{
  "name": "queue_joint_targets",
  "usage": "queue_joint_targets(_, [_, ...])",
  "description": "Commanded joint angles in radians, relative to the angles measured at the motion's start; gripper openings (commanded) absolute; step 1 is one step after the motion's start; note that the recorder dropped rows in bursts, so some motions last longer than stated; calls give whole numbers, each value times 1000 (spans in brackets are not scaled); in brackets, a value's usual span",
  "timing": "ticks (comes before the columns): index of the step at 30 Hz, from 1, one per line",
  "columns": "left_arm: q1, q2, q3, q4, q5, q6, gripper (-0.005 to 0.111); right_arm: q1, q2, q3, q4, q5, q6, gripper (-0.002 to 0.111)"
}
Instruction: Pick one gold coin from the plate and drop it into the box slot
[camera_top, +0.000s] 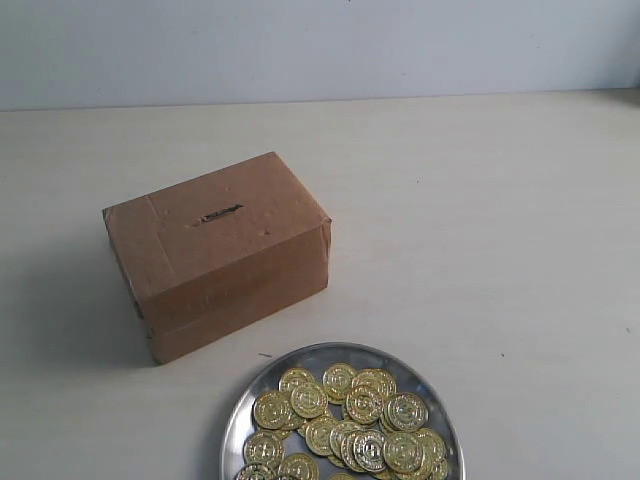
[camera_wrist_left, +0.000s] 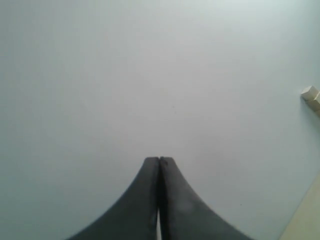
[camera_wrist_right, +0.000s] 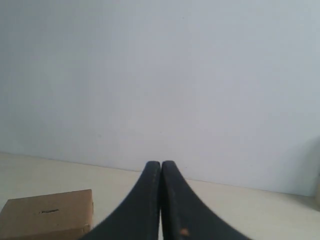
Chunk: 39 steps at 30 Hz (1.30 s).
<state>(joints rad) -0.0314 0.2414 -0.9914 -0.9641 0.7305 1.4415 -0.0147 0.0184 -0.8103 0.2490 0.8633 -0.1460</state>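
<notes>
Exterior view gives me the whole job: the plate (camera_top: 262, 375) sits at the near edge, a little right of middle, with a heap of gold coins (camera_top: 345, 420) overlapping one another, and the box (camera_top: 220, 250) stands just beyond it to the left, apart from it, turned at an angle on the table (camera_top: 480, 250). The slot (camera_top: 218, 214) is a thin dark slit in the box's top face. Neither arm shows there. My left gripper (camera_wrist_left: 159, 160) has its fingers pressed together on nothing and faces only blank wall; my right gripper (camera_wrist_right: 161, 163) is likewise closed and empty, with the box low and far off in its view. The trouble I expect is in the heap. The coins are thin, flat and stacked, so I could pinch two at once or have one skid off the shiny metal. Going down with my fingers closed would only shove the pile or slide the plate. At the box, the slit is narrow and skewed, so a coin held off its line would likely catch on the rough edge, and pressing might nudge the light cardboard.
</notes>
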Motion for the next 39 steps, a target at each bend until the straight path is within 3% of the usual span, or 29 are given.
queue_joint_targets(1, [2, -75, 4, -7, -4, -6, 0, -43, -18, 1, 7, -14, -2, 0])
queue_joint_targets(10, [2, -241, 93, -9, -4, -6, 0, -55, -18, 3, 13, -14, -2, 0])
queue_joint_targets(17, [11, -241, 215, -11, 7, -6, 0, -55, -18, 3, 10, -14, -2, 0])
queue_joint_targets(24, [11, -241, 431, -7, 24, -6, 0, -55, -18, 3, 13, -14, -2, 0])
queue_joint_targets(30, [11, -241, 468, -7, 52, -6, 0, -55, -18, 19, 22, -28, -2, 0])
queue_joint_targets(34, [13, -241, 532, 65, -65, -6, 0, -55, -18, 96, 67, -349, -2, 0])
queue_joint_targets(39, [13, -241, 599, 452, -330, -6, 0, -55, -18, 179, 61, -663, -2, 0])
